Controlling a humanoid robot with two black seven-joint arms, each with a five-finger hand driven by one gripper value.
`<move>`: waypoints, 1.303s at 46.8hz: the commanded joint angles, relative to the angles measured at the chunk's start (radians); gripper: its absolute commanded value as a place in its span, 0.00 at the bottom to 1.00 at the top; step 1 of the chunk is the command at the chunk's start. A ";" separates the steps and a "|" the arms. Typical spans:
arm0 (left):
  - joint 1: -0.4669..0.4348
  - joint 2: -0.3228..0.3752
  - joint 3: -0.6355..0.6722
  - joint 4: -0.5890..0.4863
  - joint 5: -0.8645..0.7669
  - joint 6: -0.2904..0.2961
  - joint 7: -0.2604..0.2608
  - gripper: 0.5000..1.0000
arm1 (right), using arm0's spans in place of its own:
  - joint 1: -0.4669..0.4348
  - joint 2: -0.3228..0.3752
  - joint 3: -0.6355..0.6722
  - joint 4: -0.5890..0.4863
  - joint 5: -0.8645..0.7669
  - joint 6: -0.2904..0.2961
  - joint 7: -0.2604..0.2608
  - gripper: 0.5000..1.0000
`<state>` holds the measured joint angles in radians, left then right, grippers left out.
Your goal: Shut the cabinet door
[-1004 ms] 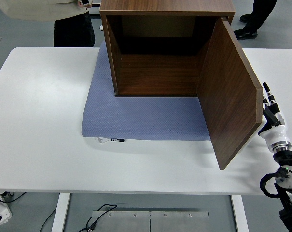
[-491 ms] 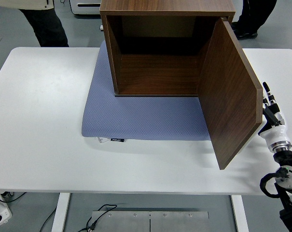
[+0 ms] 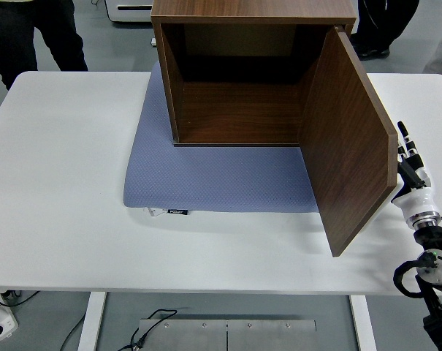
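The right hand point(image 3: 409, 170) stood at the right edge of the table point(image 3: 60, 183), just behind the outer face of the door point(image 3: 348, 146), near the door's free edge. Only a few dark fingers point(image 3: 403, 139) showed, pointing up and away past the white wrist, and whether they were spread or curled could not be told; whether they touched the door could not be told either, and nothing was seen in their hold. The door hung wide open, swung out toward the table's near edge, hinged on the right side of the cabinet point(image 3: 242, 73) that lay up and to the left of the hand. The cabinet's front faced the near edge and its dark inside showed bare wood. It sat on a blue-grey mat point(image 3: 206, 179), which spread left of the hand beneath the cabinet and toward the near edge. Below the hand the black arm point(image 3: 429, 270) dropped past the table's near right corner. Far across the table to the left of the hand, a person's dark legs point(image 3: 34, 33) stood beyond the far edge, and another person's legs and shoe point(image 3: 381, 29) stood behind the cabinet's right side.
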<state>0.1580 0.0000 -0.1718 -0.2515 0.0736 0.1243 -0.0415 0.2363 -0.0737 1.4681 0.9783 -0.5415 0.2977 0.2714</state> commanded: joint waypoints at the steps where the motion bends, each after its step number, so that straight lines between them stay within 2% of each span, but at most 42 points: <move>1: 0.000 0.000 0.000 0.000 0.000 0.000 0.000 1.00 | 0.000 -0.001 0.000 0.000 0.000 0.001 -0.001 1.00; 39: 0.000 0.000 0.000 0.000 0.000 0.000 0.000 1.00 | -0.002 -0.012 0.000 0.010 0.000 0.005 -0.001 1.00; 61: 0.000 0.000 0.000 0.000 0.000 0.000 0.000 1.00 | -0.002 -0.061 0.000 0.011 0.000 0.009 -0.001 1.00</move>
<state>0.1580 0.0000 -0.1718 -0.2516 0.0736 0.1242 -0.0413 0.2362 -0.1318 1.4685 0.9885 -0.5415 0.3052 0.2700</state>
